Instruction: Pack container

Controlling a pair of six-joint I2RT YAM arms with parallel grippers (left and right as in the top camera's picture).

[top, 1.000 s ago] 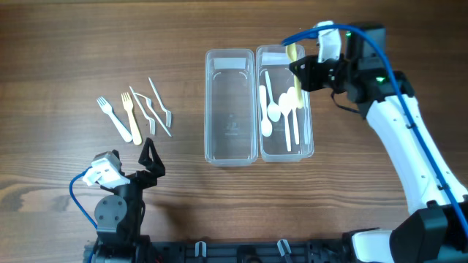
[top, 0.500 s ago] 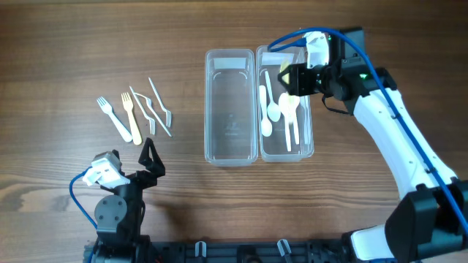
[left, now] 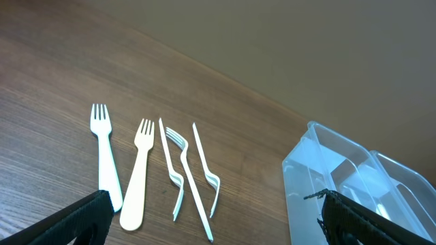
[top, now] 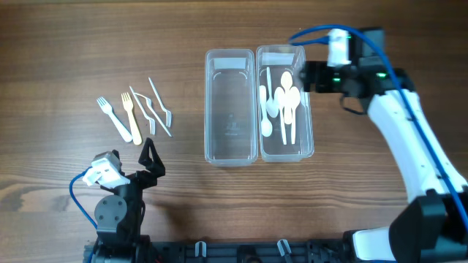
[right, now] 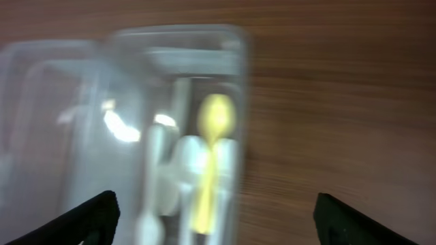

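- Slim plastic forks are laid on the wood-grain table, left of frame
- Pale spoons are held in the right clear container, centre
- Left gripper, lower left, is spread, empty
- Right gripper, upper right, is released

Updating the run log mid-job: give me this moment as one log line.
right fingers: open, empty, by right container | left fingers: open, empty | spoons: in right container | forks: on table | left container: empty

No legible text or markings
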